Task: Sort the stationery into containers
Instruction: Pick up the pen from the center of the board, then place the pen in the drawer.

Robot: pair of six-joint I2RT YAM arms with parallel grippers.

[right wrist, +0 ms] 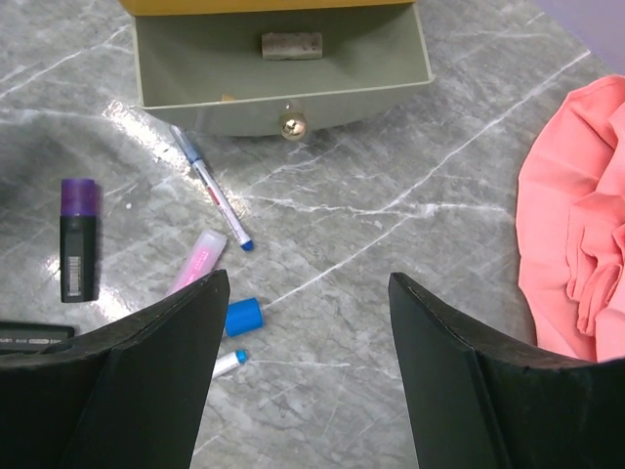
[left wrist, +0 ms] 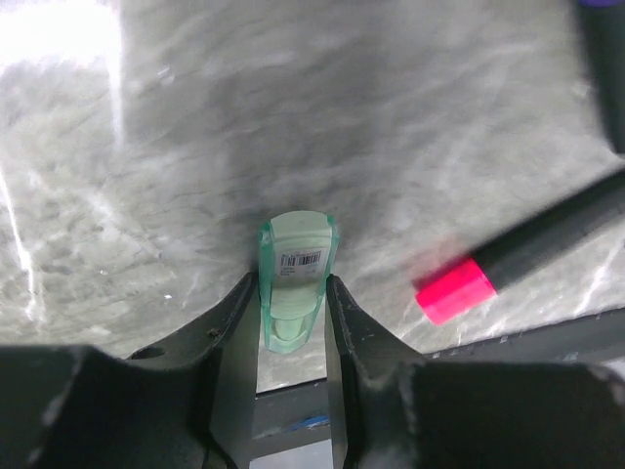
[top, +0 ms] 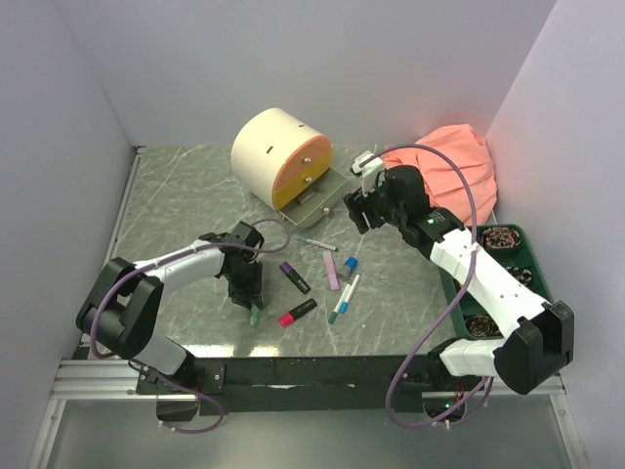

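The top camera is looking down from well back, above and behind the arm bases, taking in the whole table (top: 186, 195). The left wrist camera is peering from very close between its fingers (left wrist: 220, 332) at the small green piece (left wrist: 296, 278), sharing the pink-capped highlighter (left wrist: 454, 290) with the overhead view. The right wrist camera is sitting higher, facing the open drawer (right wrist: 283, 73) and sharing the purple highlighter (right wrist: 78, 239) with it.
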